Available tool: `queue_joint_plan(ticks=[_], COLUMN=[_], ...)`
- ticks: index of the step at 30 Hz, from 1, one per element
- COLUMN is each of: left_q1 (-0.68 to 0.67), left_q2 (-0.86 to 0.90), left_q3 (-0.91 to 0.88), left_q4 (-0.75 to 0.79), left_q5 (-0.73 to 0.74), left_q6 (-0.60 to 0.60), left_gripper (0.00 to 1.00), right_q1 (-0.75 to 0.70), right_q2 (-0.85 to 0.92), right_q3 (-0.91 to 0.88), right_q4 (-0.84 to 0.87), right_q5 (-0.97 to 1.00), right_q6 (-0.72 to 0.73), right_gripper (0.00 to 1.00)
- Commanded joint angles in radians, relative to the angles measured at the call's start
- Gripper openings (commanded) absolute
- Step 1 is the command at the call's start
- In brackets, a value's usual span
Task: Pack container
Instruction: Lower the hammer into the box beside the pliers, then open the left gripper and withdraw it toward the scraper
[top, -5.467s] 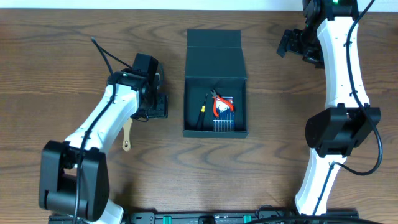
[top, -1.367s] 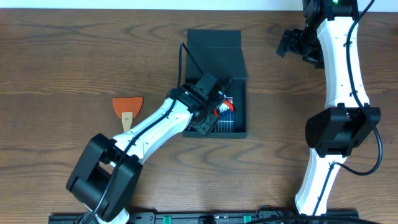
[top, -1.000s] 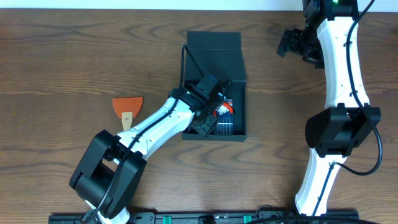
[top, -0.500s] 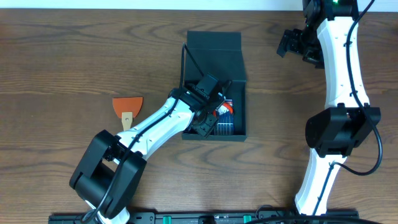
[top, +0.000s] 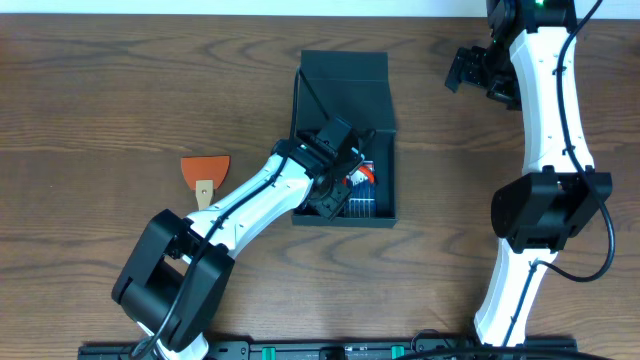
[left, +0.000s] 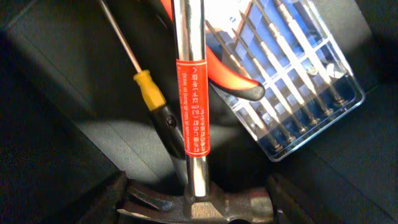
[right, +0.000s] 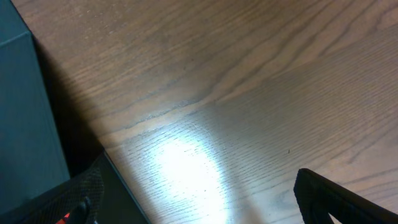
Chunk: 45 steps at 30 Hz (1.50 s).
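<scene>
Since a few seconds ago the left arm has swung from the 9 o'clock side of the desk (top: 120, 90) into the container (top: 343, 75), which sits open near the desk's centre, lid folded back toward 12 o'clock. Over the last second or so the arm has barely moved, and neither has the container. The left end effector (left: 196, 205) is part-closed around the head of the hammer (left: 189, 93), whose chrome shaft lies across the things already inside. The hammer therefore seems delivered but not yet let go, so releasing it and backing out is probably the step in hand. The right end effector (top: 470, 72) hangs wide and empty at about 1 o'clock from the container, well apart from it. By count there is one container, one hammer, one pair of red-handled pliers (left: 227, 78), one yellow-handled screwdriver (left: 149, 90) and one clear case of small drivers (left: 305, 93), all inside. One orange scraper (top: 205, 170) lies on the desk at 9 o'clock, likely the last item to pack.
</scene>
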Motion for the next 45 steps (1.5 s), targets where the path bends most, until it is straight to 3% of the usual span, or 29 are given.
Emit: queue_joint_plan(ticks=[1, 10, 12, 15, 17, 19, 20, 23, 36, 45], left_q1=[-0.001, -0.001, -0.001, -0.001, -0.001, -0.001, -0.001, -0.001, -0.001, 0.001], left_q2=[-0.005, -0.005, -0.005, -0.005, -0.005, -0.005, -0.005, -0.005, -0.006, -0.008], left_q3=[0.033, 0.033, 0.033, 0.033, 0.032, 0.032, 0.032, 0.032, 0.051, 0.297], left_q4=[-0.002, -0.001, -0.001, 0.002, 0.006, 0.014, 0.018, 0.026, 0.030, -0.085], left_q5=[-0.013, -0.013, -0.013, -0.013, -0.013, -0.013, -0.013, -0.013, -0.013, -0.025], left_q6=[0.031, 0.031, 0.031, 0.031, 0.031, 0.031, 0.031, 0.031, 0.031, 0.020], left_gripper=[0.62, 0.51, 0.44, 0.43, 0.50, 0.75, 0.81, 0.89, 0.91, 0.91], right_q1=[0.003, 0.003, 0.003, 0.003, 0.003, 0.003, 0.003, 0.003, 0.002, 0.003], right_q2=[-0.005, -0.005, -0.005, -0.005, -0.005, -0.005, -0.005, -0.005, -0.005, -0.005], right_q3=[0.017, 0.017, 0.017, 0.017, 0.017, 0.017, 0.017, 0.017, 0.017, 0.017], right_q4=[-0.001, -0.001, -0.001, -0.001, -0.001, -0.001, -0.001, -0.001, -0.001, -0.001], right_q5=[0.010, 0.010, 0.010, 0.010, 0.010, 0.010, 0.010, 0.010, 0.010, 0.010], right_q6=[-0.008, -0.008, -0.008, -0.008, -0.008, -0.008, -0.008, -0.008, -0.008, -0.008], right_gripper=[0.99, 0.99, 0.99, 0.99, 0.99, 0.99, 0.99, 0.99, 0.99, 0.99])
